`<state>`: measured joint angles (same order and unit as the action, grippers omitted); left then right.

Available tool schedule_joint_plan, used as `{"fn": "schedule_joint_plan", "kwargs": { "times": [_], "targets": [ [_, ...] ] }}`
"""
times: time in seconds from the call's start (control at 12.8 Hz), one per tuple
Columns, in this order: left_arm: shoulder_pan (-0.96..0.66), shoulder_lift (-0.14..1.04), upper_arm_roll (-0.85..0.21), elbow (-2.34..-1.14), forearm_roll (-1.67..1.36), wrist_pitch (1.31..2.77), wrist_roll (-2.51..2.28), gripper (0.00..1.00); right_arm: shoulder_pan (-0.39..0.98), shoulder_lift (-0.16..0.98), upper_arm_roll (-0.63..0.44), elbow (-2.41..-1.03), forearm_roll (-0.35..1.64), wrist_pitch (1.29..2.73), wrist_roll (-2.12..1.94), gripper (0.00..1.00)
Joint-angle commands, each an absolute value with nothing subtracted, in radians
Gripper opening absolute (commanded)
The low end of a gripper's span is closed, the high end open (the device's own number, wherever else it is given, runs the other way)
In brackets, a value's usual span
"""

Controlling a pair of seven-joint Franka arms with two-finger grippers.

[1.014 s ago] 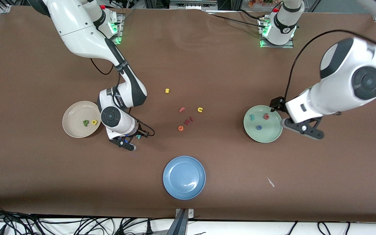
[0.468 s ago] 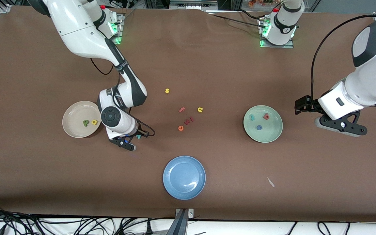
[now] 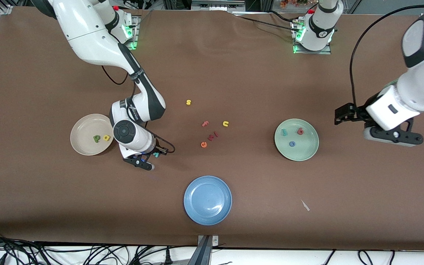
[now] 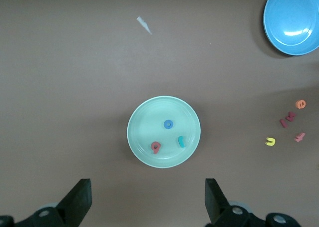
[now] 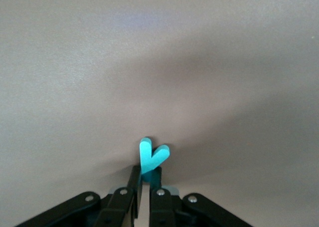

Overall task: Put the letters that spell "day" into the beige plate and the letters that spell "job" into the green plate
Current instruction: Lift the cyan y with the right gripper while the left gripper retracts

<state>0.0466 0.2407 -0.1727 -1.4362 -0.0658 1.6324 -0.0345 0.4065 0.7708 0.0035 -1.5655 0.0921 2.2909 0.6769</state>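
Teal y (image 5: 152, 156) is pinched between the closed fingers of the right hand (image 3: 149, 157), over bare brown table (image 3: 234, 73) between the beige plate (image 3: 83, 145) and the blue plate (image 3: 207, 200). The right hand has barely shifted over the last second and keeps its grip.

In the beige plate lie the green d (image 3: 96, 138) and the yellow a (image 3: 106, 138), side by side near the rim toward the right hand.

The green plate (image 3: 302, 152) holds the teal j (image 3: 284, 132), the red b (image 3: 300, 131) and the blue o (image 3: 292, 144); the left wrist view shows the same three, apart from one another.

Main change: the left hand (image 3: 394, 138), a second ago at the green plate's rim, has drawn away toward the left arm's end of the table. It now hangs over bare table beside that plate, fingers (image 4: 79, 199) spread wide, holding nothing.

Loose letters in the table's middle, unchanged: yellow s (image 3: 188, 102), salmon f (image 3: 205, 123), yellow u (image 3: 225, 123), orange e (image 3: 204, 144), with dark red pieces (image 3: 212, 136) beside the e, not legible. A small pale scrap (image 3: 305, 205) lies nearer the front camera than the green plate.
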Motion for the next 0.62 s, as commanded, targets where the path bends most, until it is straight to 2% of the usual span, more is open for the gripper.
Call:
{"fn": "schedule_joint_plan", "kwargs": {
  "times": [0.0,0.23,0.39,0.55],
  "targets": [
    [0.018,0.106,-0.124,-1.563,-0.094,1.661,-0.035,1.0,0.405,0.755,0.0,-1.537,0.075,2.226,0.62,0.0],
    [-0.038,-0.038,-0.109,-1.754,0.01,1.791,-0.04,1.0,0.405,0.697,-0.023,-1.551,0.074,2.096,0.478,0.0],
    [-0.041,-0.04,-0.109,-1.763,0.034,1.784,-0.105,1.0,0.403,0.643,-0.055,-1.578,0.074,2.031,0.401,0.0],
    [-0.067,-0.057,-0.109,-1.75,0.032,1.729,-0.106,1.0,0.405,0.573,-0.081,-1.661,0.068,2.029,0.336,0.0]
  ]
}}
